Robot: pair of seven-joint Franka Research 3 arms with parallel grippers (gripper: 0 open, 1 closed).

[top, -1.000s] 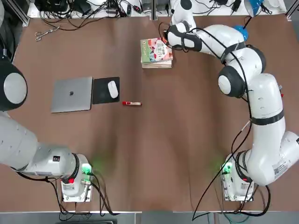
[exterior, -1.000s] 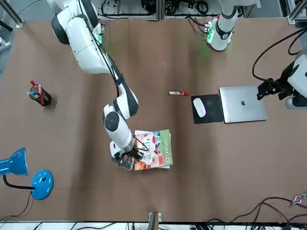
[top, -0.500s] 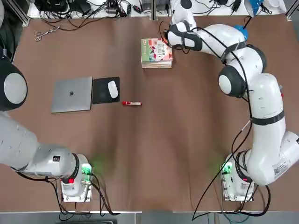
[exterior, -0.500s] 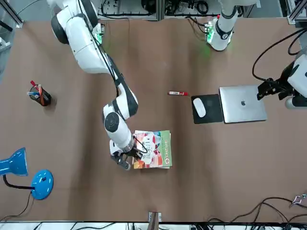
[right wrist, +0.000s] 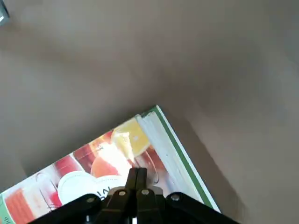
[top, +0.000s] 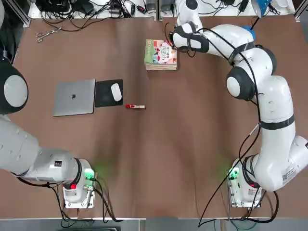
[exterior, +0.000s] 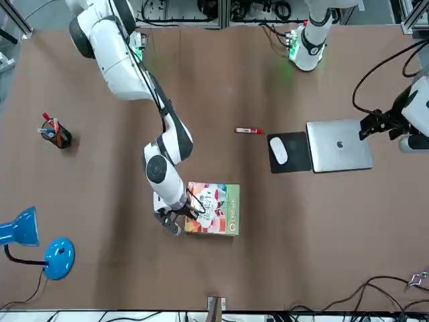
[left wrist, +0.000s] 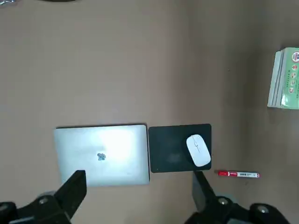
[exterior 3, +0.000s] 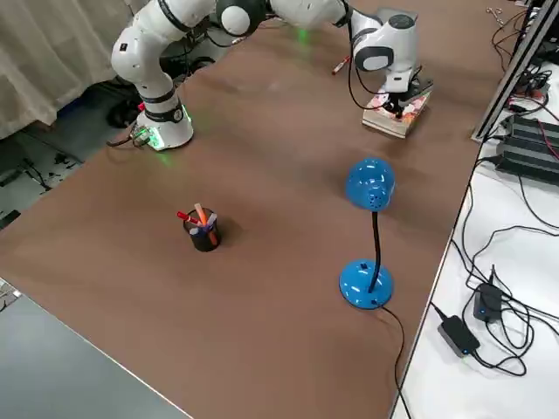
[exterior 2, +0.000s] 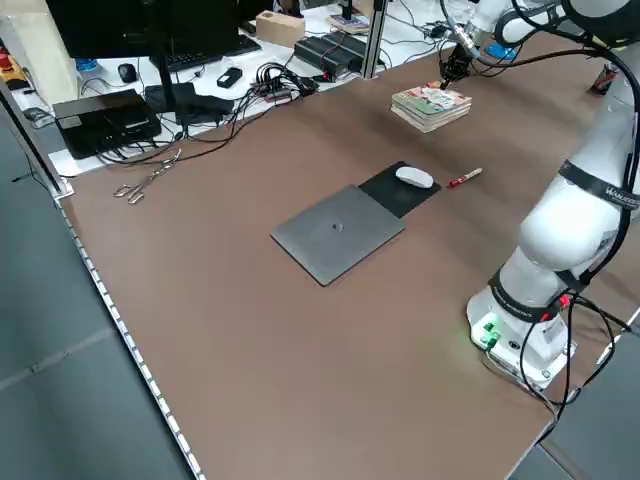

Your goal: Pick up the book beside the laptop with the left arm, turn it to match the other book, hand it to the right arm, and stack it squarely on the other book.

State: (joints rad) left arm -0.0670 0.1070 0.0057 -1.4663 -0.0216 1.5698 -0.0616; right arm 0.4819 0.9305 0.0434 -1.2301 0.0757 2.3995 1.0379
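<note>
We see the right pincer [exterior: 175,218] closed, tips pressing the book [exterior: 216,208] atop the other book [exterior 2: 428,118]; left pincer [left wrist: 140,196] wide open.

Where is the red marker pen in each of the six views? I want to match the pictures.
Top view: red marker, centre-left, below the mouse pad.
Front view, centre, left of the mouse pad.
Left side view, right of centre.
Right side view, upper middle, small.
Left wrist view, lower right.
Right wrist view: not in it.
Shared landmark: the black mouse pad.
</note>
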